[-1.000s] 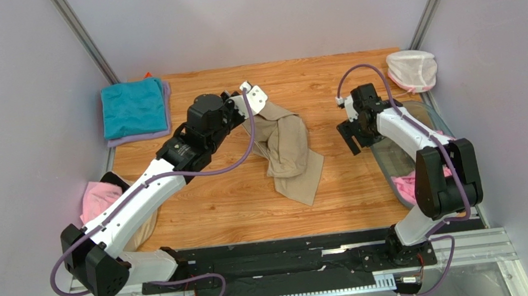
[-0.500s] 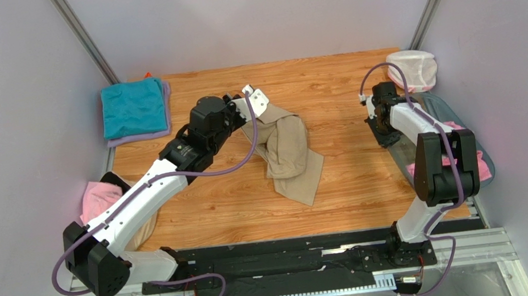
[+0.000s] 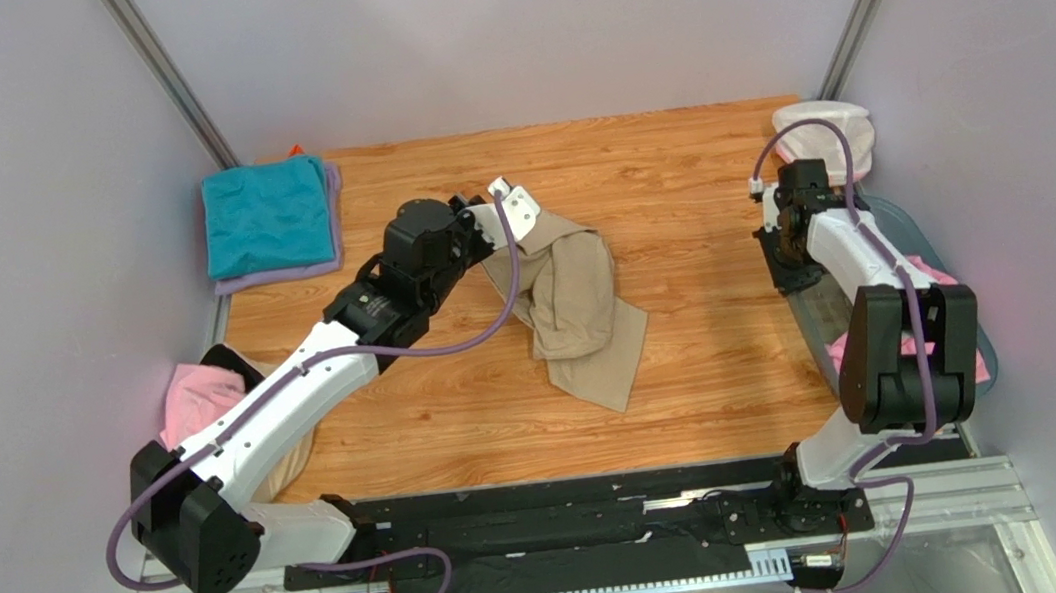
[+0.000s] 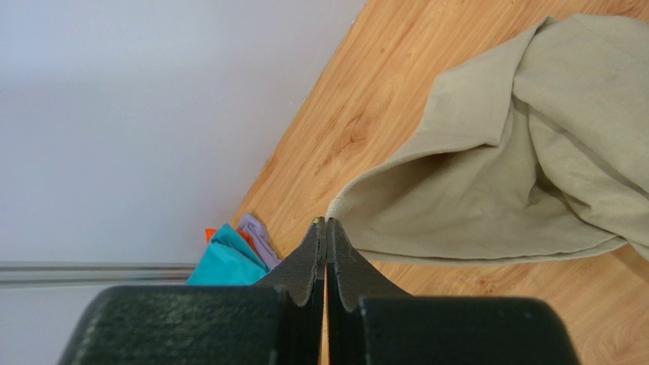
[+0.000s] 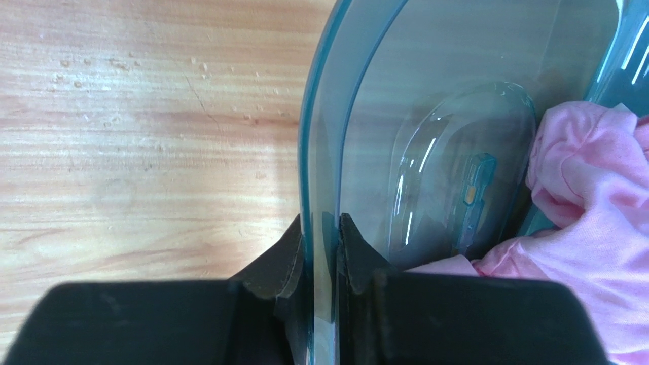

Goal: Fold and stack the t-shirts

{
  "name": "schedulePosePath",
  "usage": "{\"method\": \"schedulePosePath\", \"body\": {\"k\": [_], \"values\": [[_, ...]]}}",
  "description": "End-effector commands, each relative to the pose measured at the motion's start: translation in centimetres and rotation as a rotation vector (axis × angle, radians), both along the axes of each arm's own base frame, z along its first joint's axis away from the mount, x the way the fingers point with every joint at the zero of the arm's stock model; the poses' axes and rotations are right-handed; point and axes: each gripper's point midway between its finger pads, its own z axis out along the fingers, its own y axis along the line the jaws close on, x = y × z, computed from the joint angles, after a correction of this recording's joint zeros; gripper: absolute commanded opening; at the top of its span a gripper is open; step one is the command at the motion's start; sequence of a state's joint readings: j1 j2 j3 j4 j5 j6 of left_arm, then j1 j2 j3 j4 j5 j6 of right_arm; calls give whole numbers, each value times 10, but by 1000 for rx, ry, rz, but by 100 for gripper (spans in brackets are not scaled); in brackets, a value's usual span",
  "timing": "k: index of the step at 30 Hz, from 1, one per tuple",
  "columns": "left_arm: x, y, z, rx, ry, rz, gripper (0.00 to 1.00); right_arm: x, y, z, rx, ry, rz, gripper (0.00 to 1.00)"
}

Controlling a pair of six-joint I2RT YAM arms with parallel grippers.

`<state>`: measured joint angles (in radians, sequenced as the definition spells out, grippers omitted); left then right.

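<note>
A crumpled tan t-shirt (image 3: pixel 572 299) (image 4: pixel 533 152) lies mid-table. My left gripper (image 3: pixel 511 231) (image 4: pixel 325 222) is shut at its upper left edge, and the cloth rises to the fingertips as if pinched. At the back left a folded teal t-shirt (image 3: pixel 267 215) (image 4: pixel 225 262) rests on a lilac one (image 3: pixel 282 277) (image 4: pixel 255 236). My right gripper (image 3: pixel 788 269) (image 5: pixel 324 220) is shut on the rim of the clear bluish tub (image 3: pixel 922 248) (image 5: pixel 426 114). A pink t-shirt (image 3: pixel 967 346) (image 5: pixel 586 198) lies inside the tub. Another pink t-shirt (image 3: pixel 199 398) hangs off the table's left edge.
A white net pouch (image 3: pixel 824 124) sits at the back right corner beside the tub. An orange scrap (image 4: pixel 209 234) peeks from under the teal stack. Grey walls close in on the left, back and right. The left arm reaches diagonally over the table's left half.
My right gripper closed on the tub's rim and swung right, dragging the tub toward the table's right edge. The left gripper stayed shut at the tan shirt and shifted slightly.
</note>
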<state>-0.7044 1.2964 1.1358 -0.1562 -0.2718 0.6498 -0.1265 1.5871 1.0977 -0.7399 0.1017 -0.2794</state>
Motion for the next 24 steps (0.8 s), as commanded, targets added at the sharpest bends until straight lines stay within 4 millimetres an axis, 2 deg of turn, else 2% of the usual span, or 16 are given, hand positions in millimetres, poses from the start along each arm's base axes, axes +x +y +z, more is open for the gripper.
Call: {"method": "schedulePosePath", "body": {"k": [1, 11, 13, 14, 15, 16, 18, 19, 21, 24], "values": [[3, -5, 16, -35, -52, -15, 0, -27, -9, 10, 19, 27, -118, 0], [0, -1, 10, -24, -52, -17, 0, -45, -52, -1, -68, 55, -209, 0], [-1, -1, 7, -22, -50, -16, 0, -46, -56, -2, -77, 56, -207, 2], [-1, -1, 6, -22, -47, -18, 0, -47, -56, -1, -79, 52, -208, 7], [-1, -1, 5, -21, -45, -18, 0, -47, -56, 0, -80, 48, -206, 18], [-1, -1, 3, -20, -39, -18, 0, -47, -56, 1, -78, 40, -205, 43], [-1, -1, 1, -16, -38, -17, 0, -46, -54, 10, -70, 5, -203, 62], [-1, -1, 0, -15, -35, -15, 0, -44, -53, 15, -67, -11, -199, 80], [-1, -2, -3, -10, -31, -18, 0, -42, -50, 25, -56, -38, -193, 87], [0, -2, -9, -11, -21, -15, 0, -37, -47, 44, -42, -71, -180, 91]]}}
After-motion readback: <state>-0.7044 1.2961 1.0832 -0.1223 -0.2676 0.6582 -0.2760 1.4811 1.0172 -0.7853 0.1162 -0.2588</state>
